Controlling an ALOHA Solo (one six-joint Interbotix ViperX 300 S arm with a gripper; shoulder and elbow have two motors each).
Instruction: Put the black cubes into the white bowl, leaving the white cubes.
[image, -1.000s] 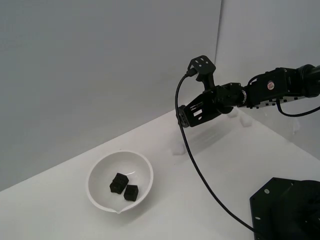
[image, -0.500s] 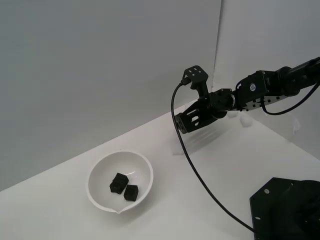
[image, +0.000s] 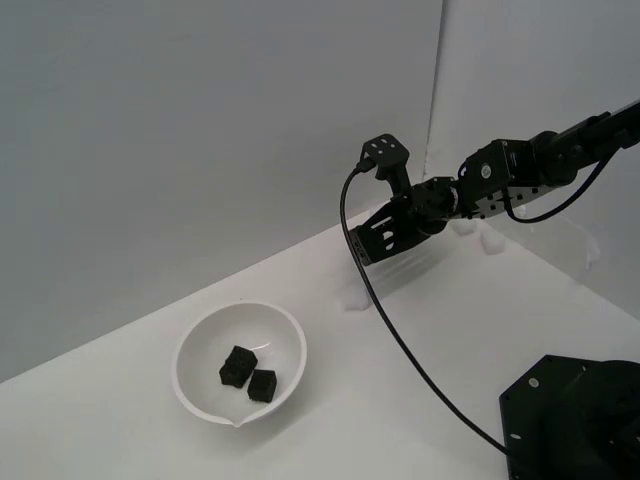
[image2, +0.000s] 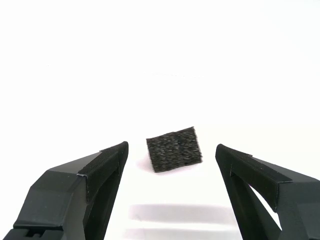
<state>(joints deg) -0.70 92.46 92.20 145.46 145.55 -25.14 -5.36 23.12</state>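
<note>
Jaws parted wide and empty: in the exterior view the gripper (image: 358, 243) hangs above the far part of the tabletop (image: 420, 380), well apart from the white bowl (image: 199, 398). Against the frames of the preceding second, the arm has reached further toward this view's left and the gripper has dropped lower and nearer the back wall; the bowl and its contents have not moved. Judged from this, a descent onto another cube is under way. Count in this view: two black cubes (image: 248, 375) lie touching each other inside the bowl; three pale lumps that are probably white cubes show, one (image: 354, 297) on the tabletop below the gripper and two beside each other to the right, by the arm, all faint against the surface.

Wrist view: one further black cube (image2: 174, 149) lies on the bare tabletop, between the two fingers (image2: 104, 170) but touching neither. That brings the black cubes to three, two delivered and one outstanding. No white cube can be made out in this view. The outstanding cube sits slightly skewed to the jaws, so closing on it may turn it before it seats.
</note>
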